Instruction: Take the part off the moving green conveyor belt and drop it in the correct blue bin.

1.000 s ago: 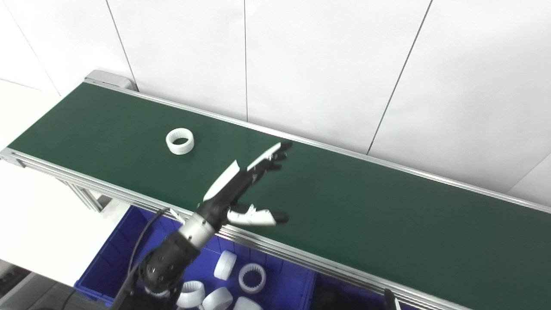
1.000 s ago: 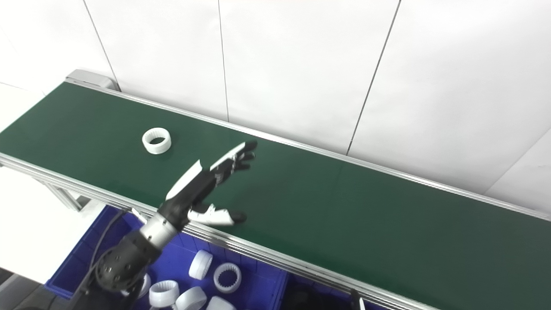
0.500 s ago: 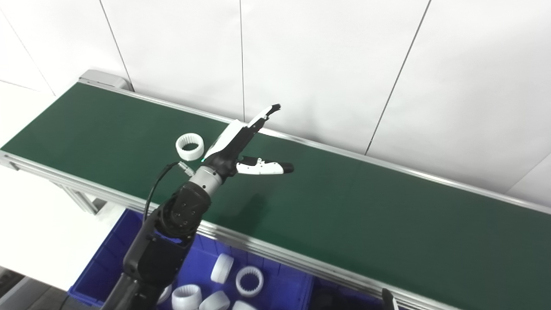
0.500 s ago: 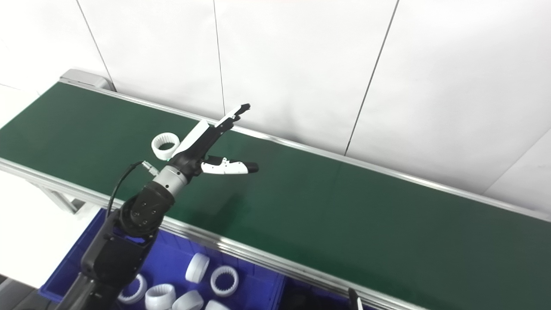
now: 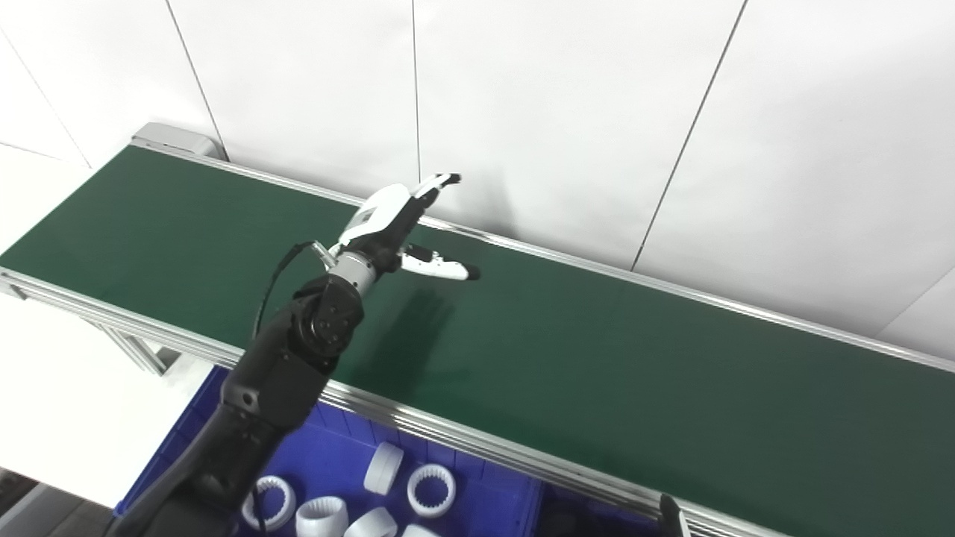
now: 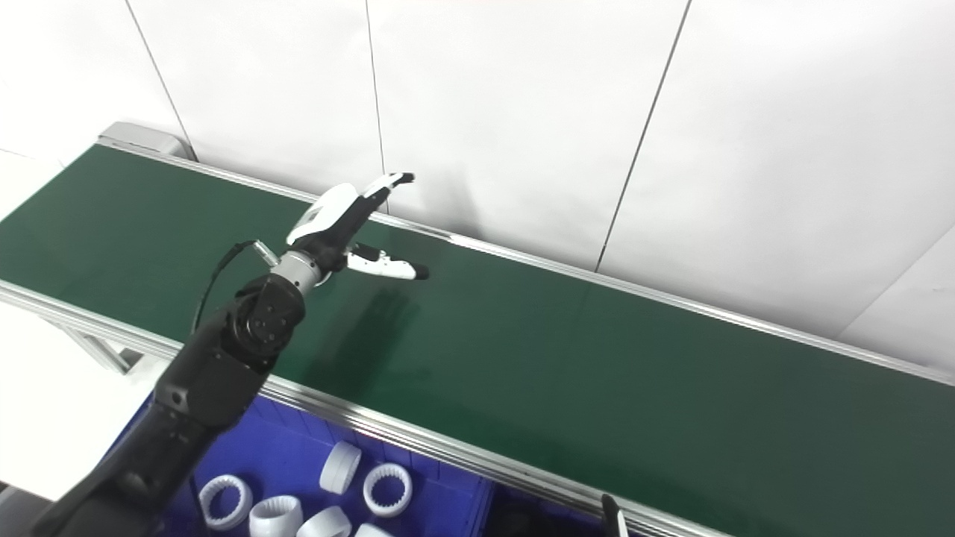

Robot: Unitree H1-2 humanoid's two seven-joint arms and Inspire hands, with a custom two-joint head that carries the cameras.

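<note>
white ring parts lie in the bin below, but no part shows anywhere on the open green conveyor belt (image 5: 597,358) in either view. if one is riding there, it is hidden behind the left robot hand (image 5: 392,220) or its forearm; i cannot tell which way it lies from the palm, nor how its axis sits. that hidden relation is what the coming grasp turns on.

the left robot hand hangs above the belt near its far rail, released: fingers (image 5: 436,181) stretched out toward the wall, thumb (image 5: 440,267) spread well apart from them, nothing between. its shadow falls on the belt just beneath it, so it looks raised clear of the surface. it is plainly the nearer hand to any part in that stretch. of the right robot hand only a dark tip (image 5: 668,518) pokes in at the bottom edge, too little to say whether it is released or clenched.

my judgement: the pick is not yet made, and the hand must come down and close round the ring as the belt carries it along.

the blue bin (image 5: 336,455) sits under the near rail (image 5: 462,440), below the left arm, with several white toothed rings (image 5: 431,490) already in it. behind the belt runs a white panelled wall (image 5: 559,112).
</note>
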